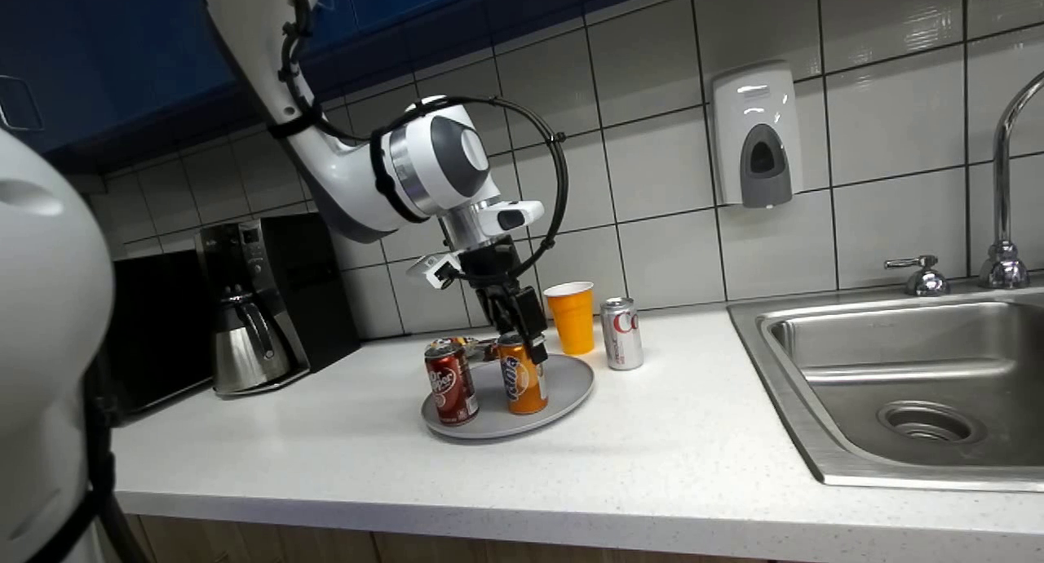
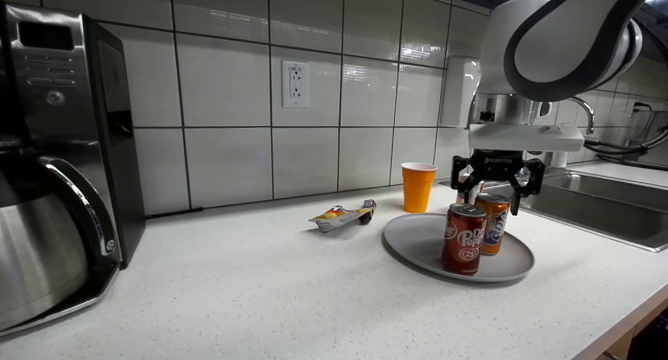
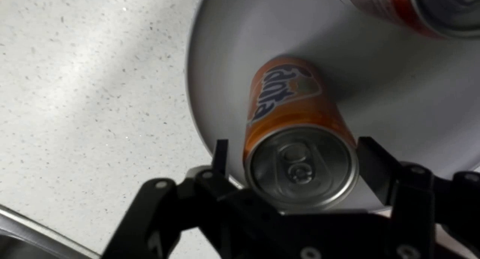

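An orange Fanta can (image 1: 523, 383) stands upright on a grey round plate (image 1: 571, 396); the can also shows in an exterior view (image 2: 496, 227) and in the wrist view (image 3: 296, 101). My gripper (image 3: 292, 148) is open, with its fingers on either side of the can's top. In the wrist view a gap shows at the left finger, while the right finger is very close to the can; I cannot tell if it touches. A dark red Dr Pepper can (image 2: 463, 240) stands on the same plate beside the Fanta; it shows partly in the wrist view (image 3: 397, 7).
Behind the plate are an orange cup (image 1: 575, 318), a silver Diet Coke can (image 1: 622, 334) and a crumpled snack wrapper (image 2: 342, 218). A coffee maker (image 1: 281, 302) stands against the tiled wall. A steel sink (image 1: 789, 392) is set into the counter.
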Available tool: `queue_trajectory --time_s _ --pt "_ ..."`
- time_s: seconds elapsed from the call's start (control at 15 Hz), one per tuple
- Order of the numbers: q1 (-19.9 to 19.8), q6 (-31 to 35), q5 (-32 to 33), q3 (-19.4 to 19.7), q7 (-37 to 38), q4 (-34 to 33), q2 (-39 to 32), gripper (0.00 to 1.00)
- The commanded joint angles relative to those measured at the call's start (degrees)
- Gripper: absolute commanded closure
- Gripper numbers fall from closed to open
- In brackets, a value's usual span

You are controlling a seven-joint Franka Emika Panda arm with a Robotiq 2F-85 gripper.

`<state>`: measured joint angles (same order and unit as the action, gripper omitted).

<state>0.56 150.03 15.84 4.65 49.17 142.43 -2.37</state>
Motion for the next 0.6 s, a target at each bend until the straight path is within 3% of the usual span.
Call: queue_trajectory --time_s 0.0,0.53 --pt "-0.93 0.21 1.6 0.02 1.48 0.73 2.56 0.0" --pt "-4.14 -0.58 -0.41 1.86 -3.57 -4.37 0.64 0.0"
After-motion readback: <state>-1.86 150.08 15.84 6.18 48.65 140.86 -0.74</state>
